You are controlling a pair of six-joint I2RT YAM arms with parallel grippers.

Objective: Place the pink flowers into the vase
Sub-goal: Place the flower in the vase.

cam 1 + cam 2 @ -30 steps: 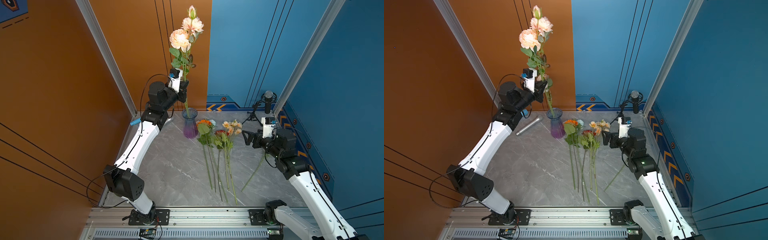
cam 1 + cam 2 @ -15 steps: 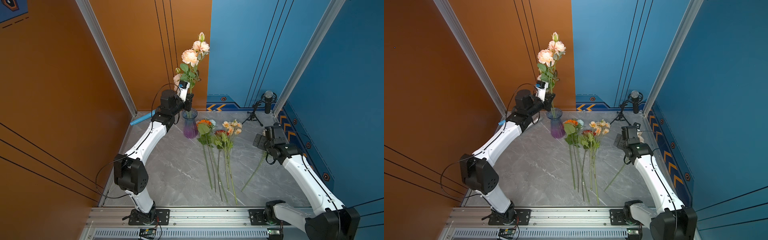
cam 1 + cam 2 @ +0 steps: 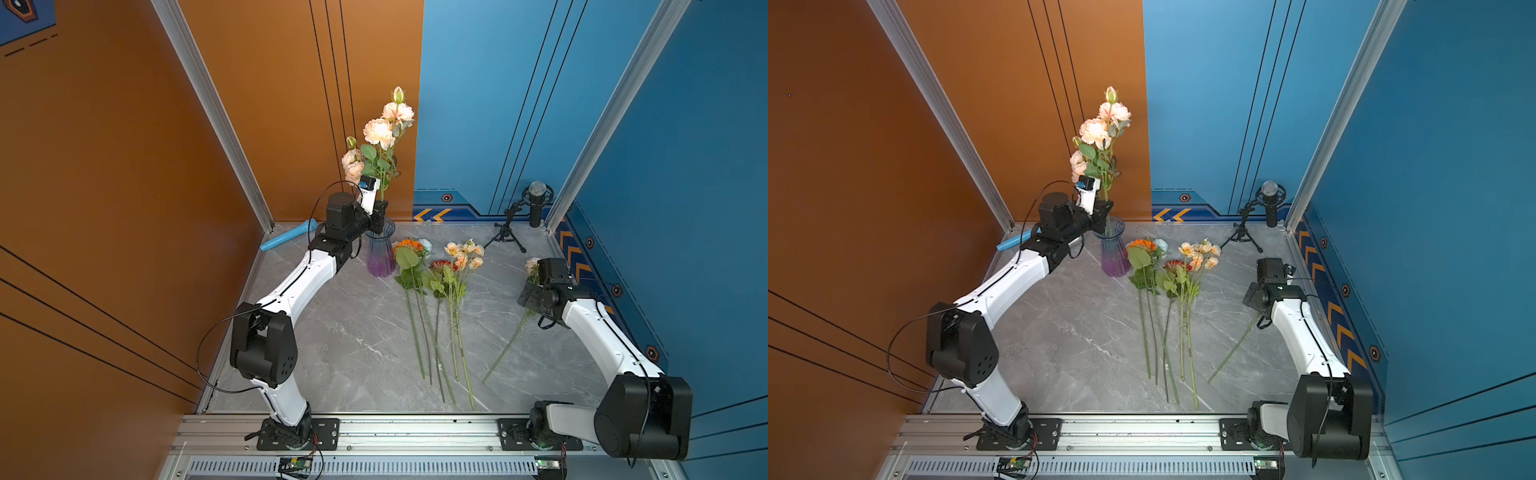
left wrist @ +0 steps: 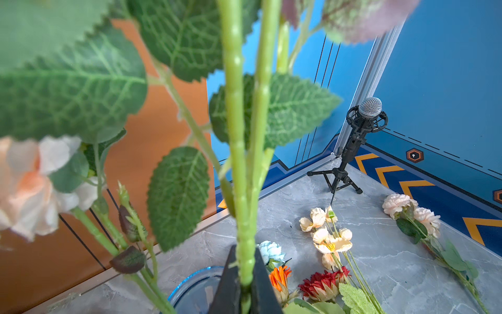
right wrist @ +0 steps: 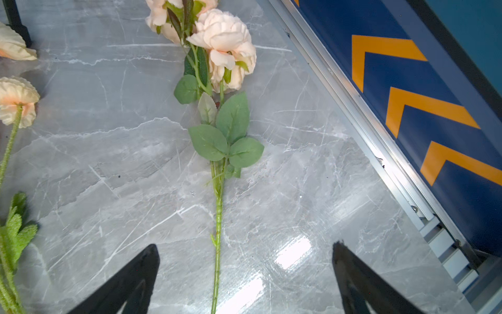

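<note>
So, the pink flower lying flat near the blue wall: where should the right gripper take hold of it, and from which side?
Grip the bare stem below the leaves, coming straight down from above. The pink flower lies flat on the table, so probably only a top approach fits, with the open right gripper straddling the thin stem crosswise.

Looks like a lab robot test cell: left arm [image 3: 291, 291] and right arm [image 3: 598, 332] bolted to an aluminium rail [image 3: 415, 432] at the front of a grey marble-look desk [image 3: 353, 332], boxed in by orange panels [image 3: 104, 166] and blue panels [image 3: 706, 166] on aluminium posts [image 3: 216, 112], microphone on a tripod [image 3: 537, 199] in the back corner, bare circuit board [image 3: 296, 462] below the rail
</note>
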